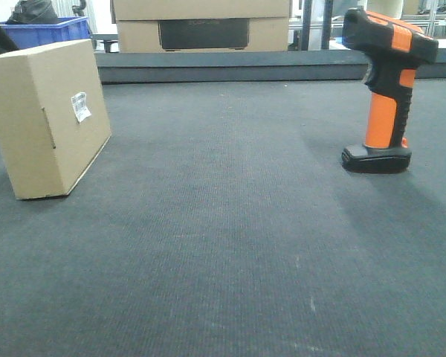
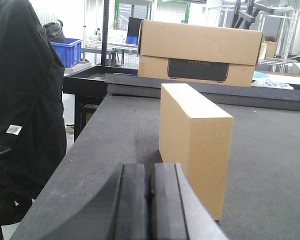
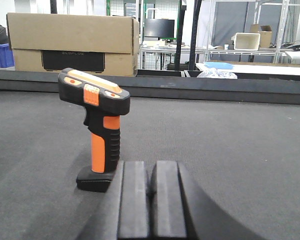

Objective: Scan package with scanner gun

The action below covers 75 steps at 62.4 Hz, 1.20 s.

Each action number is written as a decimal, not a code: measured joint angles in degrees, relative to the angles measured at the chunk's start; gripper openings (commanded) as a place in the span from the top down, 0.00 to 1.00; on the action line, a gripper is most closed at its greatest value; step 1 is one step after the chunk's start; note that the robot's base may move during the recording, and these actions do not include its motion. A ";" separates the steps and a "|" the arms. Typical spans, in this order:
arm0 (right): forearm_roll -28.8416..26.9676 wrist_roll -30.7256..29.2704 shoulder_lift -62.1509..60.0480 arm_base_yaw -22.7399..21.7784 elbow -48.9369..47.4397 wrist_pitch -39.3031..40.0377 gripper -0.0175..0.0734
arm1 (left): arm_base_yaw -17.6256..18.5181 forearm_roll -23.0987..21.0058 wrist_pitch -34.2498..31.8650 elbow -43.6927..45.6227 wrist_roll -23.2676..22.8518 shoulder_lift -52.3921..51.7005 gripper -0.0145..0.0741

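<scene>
Package (image 1: 48,119) stands on edge at the left of the mat (image 1: 223,238), label (image 1: 80,105) facing inward, likely for scanning. Scanner gun (image 1: 386,97) stands upright far right, handle graspable. Left gripper (image 2: 151,172) and right gripper (image 3: 151,170) are clenched, empty.

I see package (image 1: 48,119) as plain brown cardboard, matt, smooth faces; its label (image 1: 80,106) white paper. My read on scanner gun (image 1: 386,82): hard plastic, black parts matt, orange panels slight sheen, handle ribbed. Under both, tabletop (image 1: 223,245) dark grey cloth-like covering, fine ribbed weave, dull. From my wrist views, left gripper (image 2: 150,200) and right gripper (image 3: 151,200) matt black, smooth. Behind, larger boxes (image 3: 72,40) same matt cardboard.
</scene>
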<state>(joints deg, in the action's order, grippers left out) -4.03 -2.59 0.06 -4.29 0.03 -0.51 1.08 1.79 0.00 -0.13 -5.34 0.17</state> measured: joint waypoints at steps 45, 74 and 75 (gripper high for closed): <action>0.00 0.00 0.00 0.00 0.00 0.00 0.99 | 0.00 1.06 -0.31 0.00 0.24 0.00 0.96; 0.00 0.00 0.00 0.00 0.00 0.00 0.99 | 0.00 1.28 19.69 21.77 0.60 7.18 0.96; 0.00 0.00 0.00 0.00 0.00 0.00 0.99 | 0.00 1.16 21.41 22.95 0.60 8.46 0.96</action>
<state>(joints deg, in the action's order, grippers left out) -4.03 -2.59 0.06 -4.29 0.03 -0.51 1.08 2.95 21.41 22.83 -4.75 8.64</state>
